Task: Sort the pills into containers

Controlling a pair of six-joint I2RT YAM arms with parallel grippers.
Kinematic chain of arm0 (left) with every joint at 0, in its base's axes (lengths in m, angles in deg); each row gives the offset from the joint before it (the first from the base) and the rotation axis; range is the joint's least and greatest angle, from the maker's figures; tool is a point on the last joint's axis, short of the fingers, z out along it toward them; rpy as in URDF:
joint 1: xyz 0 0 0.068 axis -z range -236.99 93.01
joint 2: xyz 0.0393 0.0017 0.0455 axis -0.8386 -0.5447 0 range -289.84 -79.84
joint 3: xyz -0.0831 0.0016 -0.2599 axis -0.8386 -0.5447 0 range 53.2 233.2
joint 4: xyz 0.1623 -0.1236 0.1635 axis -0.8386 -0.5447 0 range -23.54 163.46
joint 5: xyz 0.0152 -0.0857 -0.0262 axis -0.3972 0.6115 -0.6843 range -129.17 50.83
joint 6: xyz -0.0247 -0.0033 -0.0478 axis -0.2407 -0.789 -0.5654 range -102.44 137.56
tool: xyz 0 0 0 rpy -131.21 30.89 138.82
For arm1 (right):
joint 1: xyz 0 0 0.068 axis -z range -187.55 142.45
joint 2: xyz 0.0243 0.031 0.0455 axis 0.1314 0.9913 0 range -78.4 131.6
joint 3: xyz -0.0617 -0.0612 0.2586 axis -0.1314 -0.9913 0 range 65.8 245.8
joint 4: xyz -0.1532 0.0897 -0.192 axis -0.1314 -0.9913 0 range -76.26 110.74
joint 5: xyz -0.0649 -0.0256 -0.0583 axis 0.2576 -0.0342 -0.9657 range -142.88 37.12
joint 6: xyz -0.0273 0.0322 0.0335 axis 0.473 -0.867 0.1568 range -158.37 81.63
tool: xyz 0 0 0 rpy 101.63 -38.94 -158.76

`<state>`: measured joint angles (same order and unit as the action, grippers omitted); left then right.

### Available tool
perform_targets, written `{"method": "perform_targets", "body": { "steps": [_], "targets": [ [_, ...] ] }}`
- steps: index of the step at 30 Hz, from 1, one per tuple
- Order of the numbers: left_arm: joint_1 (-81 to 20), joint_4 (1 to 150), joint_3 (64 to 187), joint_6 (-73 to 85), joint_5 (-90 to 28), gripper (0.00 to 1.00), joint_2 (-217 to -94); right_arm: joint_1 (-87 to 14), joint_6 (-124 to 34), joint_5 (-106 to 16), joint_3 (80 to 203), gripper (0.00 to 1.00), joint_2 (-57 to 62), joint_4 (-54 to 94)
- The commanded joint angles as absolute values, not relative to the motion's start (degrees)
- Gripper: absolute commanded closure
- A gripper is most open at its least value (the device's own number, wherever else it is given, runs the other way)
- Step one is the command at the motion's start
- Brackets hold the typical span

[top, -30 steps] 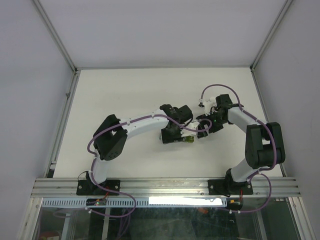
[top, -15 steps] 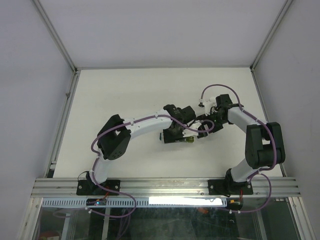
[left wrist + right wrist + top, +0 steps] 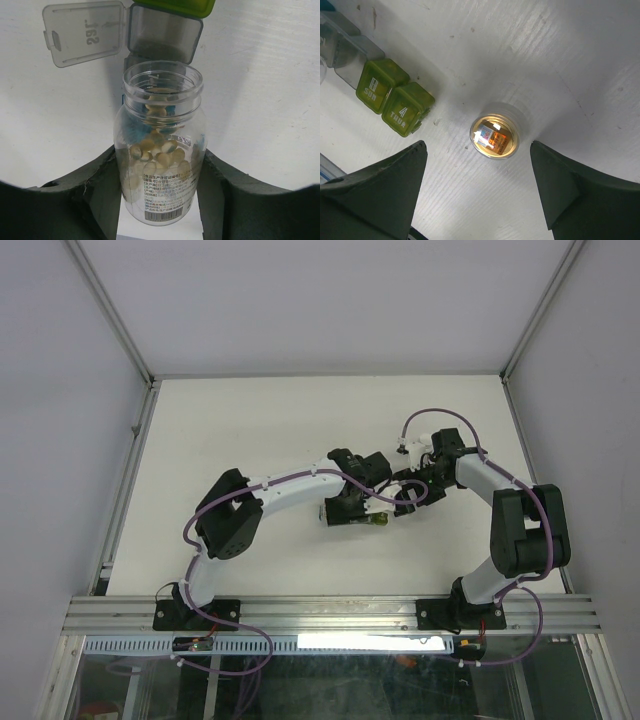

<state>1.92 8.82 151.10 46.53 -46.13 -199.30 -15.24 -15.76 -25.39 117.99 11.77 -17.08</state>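
Starting big: white matte table (image 3: 250,420) under both claws. Next down, joined strip of small square plastic compartments (image 3: 395,97), lying flat just ahead of the left claw (image 3: 159,167), grey cell (image 3: 165,42) open with its clear lid (image 3: 84,32) flipped out to the side, yellow-green cell (image 3: 175,6) next beyond it. Light and rigid by the looks, likely to skate across the table if nudged, so best pinned by the end walls, never by those flimsy lids. Then the clear round plastic bottle (image 3: 160,125), clamped between the left claw's jaws around its labelled body, mouth uncapped and pointing at that grey cell. Smooth, slick, probably easy to squirt out of a grip, so better held low on the label. Over on the other side, right claw (image 3: 477,145) spread wide, holding nothing, hanging over a small round cap with a shiny gold inside, lying below and between the fingers. Smallest: pale oval pills (image 3: 159,155) piled inside the clear bottle, tiny, hard, rolly, better poured slowly than pinched.
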Motion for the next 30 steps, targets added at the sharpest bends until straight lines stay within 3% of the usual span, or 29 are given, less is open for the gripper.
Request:
{"method": "perform_targets", "body": {
  "steps": [1, 30],
  "targets": [
    [2.54, 7.60, 154.00, 45.65, -48.52, 1.00, -198.66, -14.77, -15.26, -23.78, 120.47, 0.13, 10.17, -17.50],
    [2.60, 6.84, 154.78, 45.10, -50.78, 1.00, -199.45, -14.01, -15.47, -22.40, 120.38, 0.12, 9.48, -17.83]
  ]
}}
